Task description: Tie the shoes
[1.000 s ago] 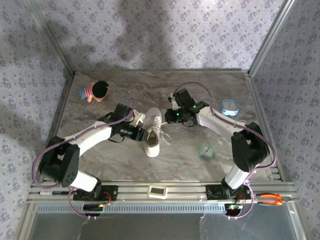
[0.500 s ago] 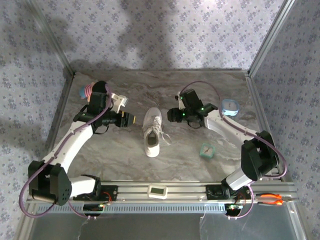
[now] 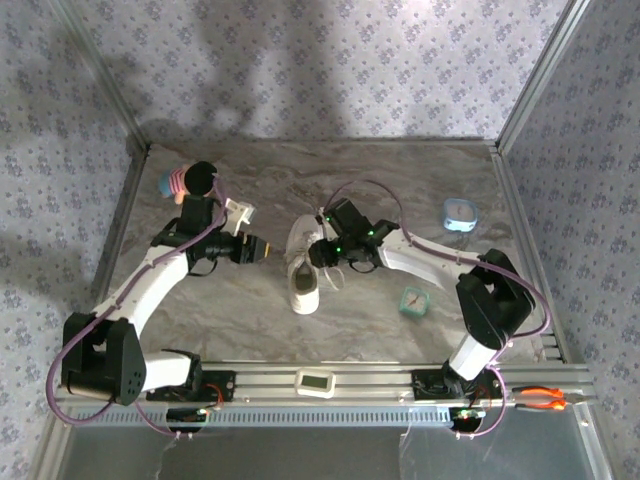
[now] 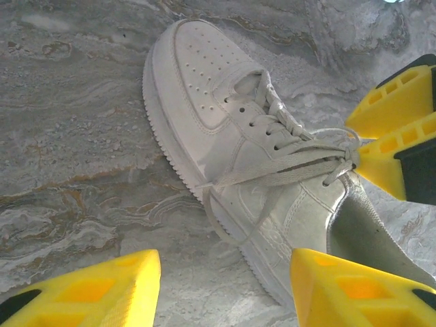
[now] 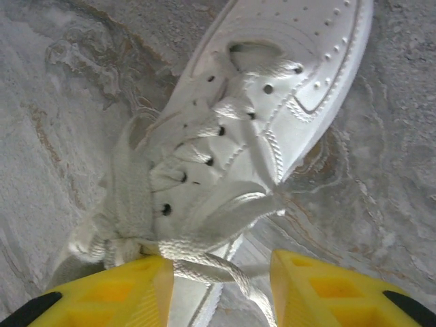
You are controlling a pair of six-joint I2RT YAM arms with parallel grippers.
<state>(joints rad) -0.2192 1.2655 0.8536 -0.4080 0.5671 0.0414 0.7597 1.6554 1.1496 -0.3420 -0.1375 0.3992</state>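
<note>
Right claw (image 5: 221, 272): the jaws stand part way apart. One thick strand of the laces (image 5: 204, 267) crosses the gap between the yellow fingers (image 5: 109, 296) without being pinched, and nothing is held.
Just under the right claw: the white sneaker (image 5: 286, 82), with its eyelet rows and tongue right below the fingertips and its toe pointing away from the claw.
Left claw (image 4: 225, 267): the jaws are apart with nothing gripped. It hangs clear of the shoe, just off the sneaker's side.
Ahead of the left claw: the sneaker's side wall and perforated toe. On the far side of the shoe the right claw's yellow fingers sit at the top eyelets.
Between the two claws: the sneaker rests sole-down on the desk (image 3: 400, 180), toe to the far wall and grey-lined heel opening toward the arm bases.
Laces: they lie loose over the tongue. One strand hangs down the shoe's side onto the desk, and a bunch lies heaped beside the right claw.
Behind the left claw: a small doll (image 3: 188, 181) with black hair, near the far left corner.
Out past the right claw: a teal clock (image 3: 413, 300) near the right arm, and a blue-rimmed clear container further out by the right wall.
Desk: grey marbled top.
</note>
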